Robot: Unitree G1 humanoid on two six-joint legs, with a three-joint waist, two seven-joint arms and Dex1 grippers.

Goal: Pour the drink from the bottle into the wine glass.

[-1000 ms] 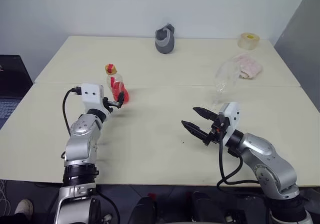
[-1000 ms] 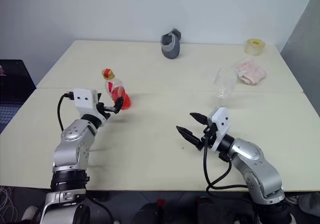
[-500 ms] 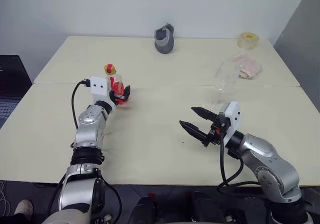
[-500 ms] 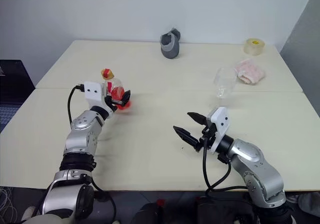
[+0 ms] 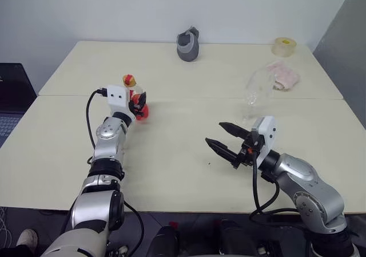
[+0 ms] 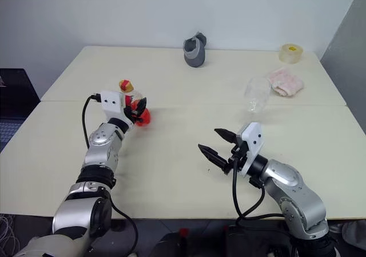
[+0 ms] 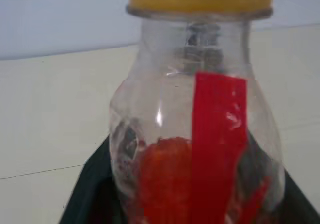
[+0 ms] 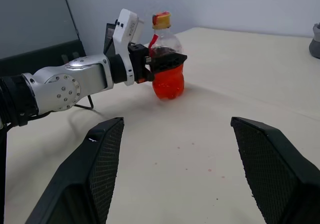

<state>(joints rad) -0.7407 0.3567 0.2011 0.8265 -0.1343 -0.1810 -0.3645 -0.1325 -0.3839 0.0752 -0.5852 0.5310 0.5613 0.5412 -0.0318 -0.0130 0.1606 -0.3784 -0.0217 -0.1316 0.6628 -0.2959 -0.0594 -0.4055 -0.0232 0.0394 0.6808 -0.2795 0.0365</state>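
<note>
Left gripper [image 5: 139, 101] jaws clamped on bottle [image 5: 135, 98], upright on cream desk [image 5: 183, 68]; right gripper [image 5: 225, 138] jaws apart, well right of bottle.

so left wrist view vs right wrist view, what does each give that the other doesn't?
Left wrist alone: the bottle's clear neck under the yellow cap and its red label strip up close, black fingers flanking its middle.

Right wrist alone: the left gripper closed around the bottle's middle, the bottle standing upright on the table, and the right gripper open over bare tabletop.

Both: the bottle, the drink low inside it.
</note>
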